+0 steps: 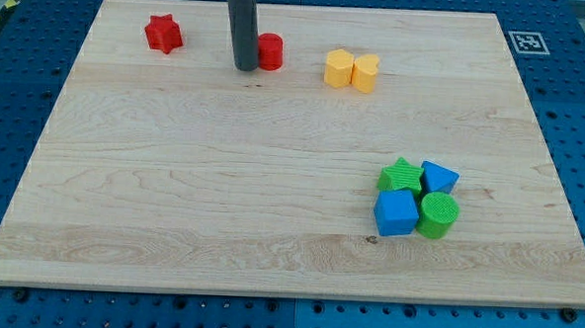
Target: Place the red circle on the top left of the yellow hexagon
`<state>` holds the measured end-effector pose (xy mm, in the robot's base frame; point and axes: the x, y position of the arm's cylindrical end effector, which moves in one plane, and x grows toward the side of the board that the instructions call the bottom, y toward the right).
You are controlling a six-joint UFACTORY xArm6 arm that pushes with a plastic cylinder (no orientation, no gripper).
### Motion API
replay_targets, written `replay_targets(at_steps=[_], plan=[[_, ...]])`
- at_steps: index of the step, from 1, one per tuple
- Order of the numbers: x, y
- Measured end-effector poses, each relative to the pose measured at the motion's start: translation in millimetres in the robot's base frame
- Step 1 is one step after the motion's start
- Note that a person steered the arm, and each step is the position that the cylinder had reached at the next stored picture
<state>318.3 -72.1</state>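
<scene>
Tip (244, 68) parked touching the red circle's (270, 51) left side, up top of the board (172, 198).
Count: two reds (circle plus star (164, 33)), two yellows touching (hexagon (339, 67), heart (366, 73)), two greens (401, 176) (438, 214), two blues (396, 212) (438, 176) clustered lower right. Just a rod, nothing gripped.

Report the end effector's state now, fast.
No gripper: my tip holds nothing, sitting against the left side of the red circle, left of the yellow hexagon.

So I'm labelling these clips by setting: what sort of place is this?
Probably a robotics lab bench: a wooden board on a blue perforated table, a printed marker tag, and my tip beside the red circle.
</scene>
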Motion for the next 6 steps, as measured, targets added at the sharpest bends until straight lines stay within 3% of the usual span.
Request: replay_targets(at_steps=[2,4,6], plan=[[4.4,-31.1],[-25.7,45.8],[-26.5,41.5]])
